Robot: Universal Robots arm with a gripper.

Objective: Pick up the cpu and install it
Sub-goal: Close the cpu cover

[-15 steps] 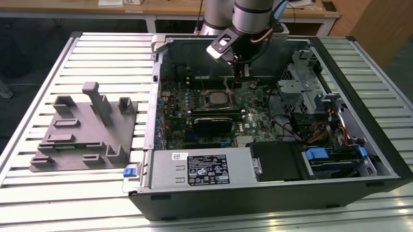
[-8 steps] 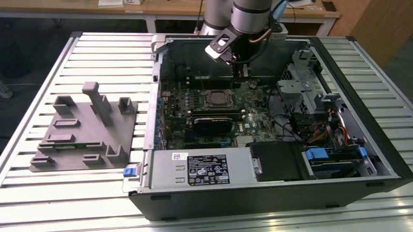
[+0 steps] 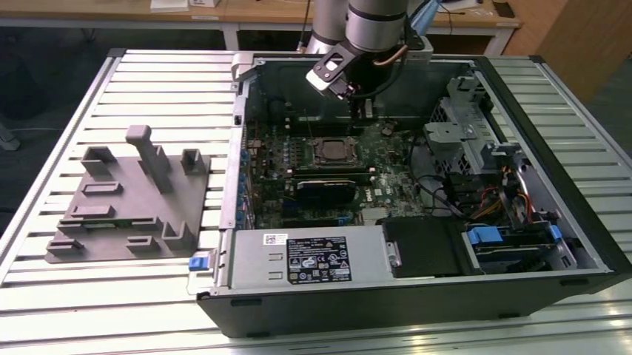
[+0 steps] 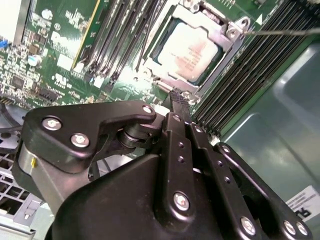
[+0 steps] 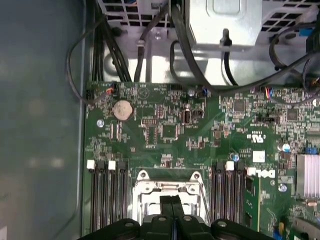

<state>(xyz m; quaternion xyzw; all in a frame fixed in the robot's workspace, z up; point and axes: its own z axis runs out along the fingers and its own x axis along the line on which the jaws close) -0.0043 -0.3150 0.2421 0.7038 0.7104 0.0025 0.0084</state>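
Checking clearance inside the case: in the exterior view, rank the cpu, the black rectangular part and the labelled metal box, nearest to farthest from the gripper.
From the gripper:
1. cpu, in its socket mid-board.
2. black rectangular part, just past the socket.
3. labelled metal box, along the case's camera-side edge.

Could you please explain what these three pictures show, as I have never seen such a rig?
A robot arm works above an open computer case on a slatted table. The exterior view looks on from outside; both wrist views ride on the arm and look at the green motherboard. A grey moulded tray lies on the table at the exterior view's left. The gripper is shut and holds nothing; the cpu sits in its socket on the board.
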